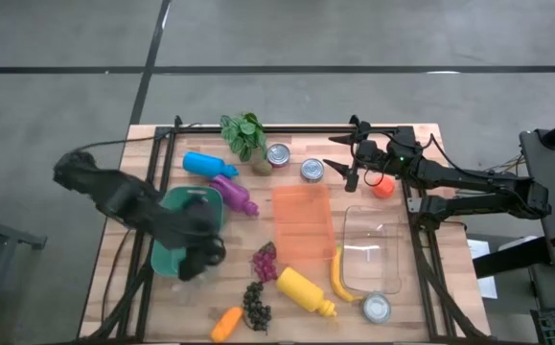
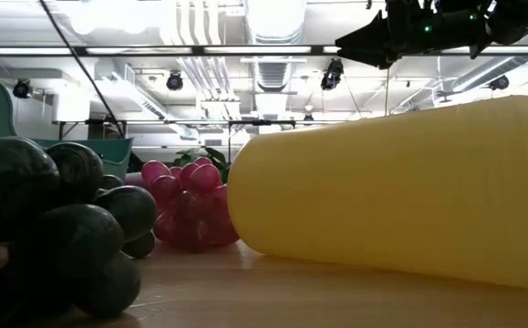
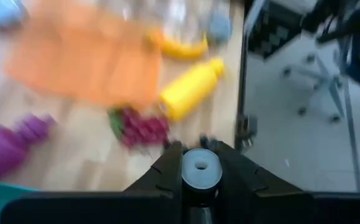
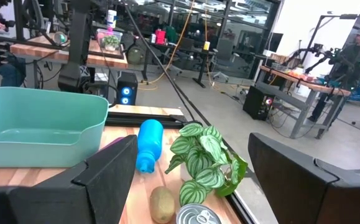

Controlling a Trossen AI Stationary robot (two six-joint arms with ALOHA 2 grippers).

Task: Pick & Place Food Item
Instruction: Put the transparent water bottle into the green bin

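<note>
Dark grapes (image 2: 54, 228) sit closest to us. We think the job has hardly begun: the bin (image 4: 18, 146) looks empty. The banana (image 1: 337, 275) lies on the table, against the clear box (image 1: 373, 222). Its long side runs along the box wall, and it bends around the box's corner. The left gripper (image 1: 200, 261) hangs over the bin rim, pinching a round thing (image 3: 201, 168) we cannot name. The right gripper (image 1: 337, 156) is spread wide by the cans (image 1: 295, 163).

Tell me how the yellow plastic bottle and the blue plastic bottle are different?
The yellow plastic bottle lies near the table's front, beside the red grapes; the blue plastic bottle lies near the back, by the leafy green plant. The yellow one looks thicker than the blue one. Both lie on their sides on the wooden table, untouched by either gripper.
</note>
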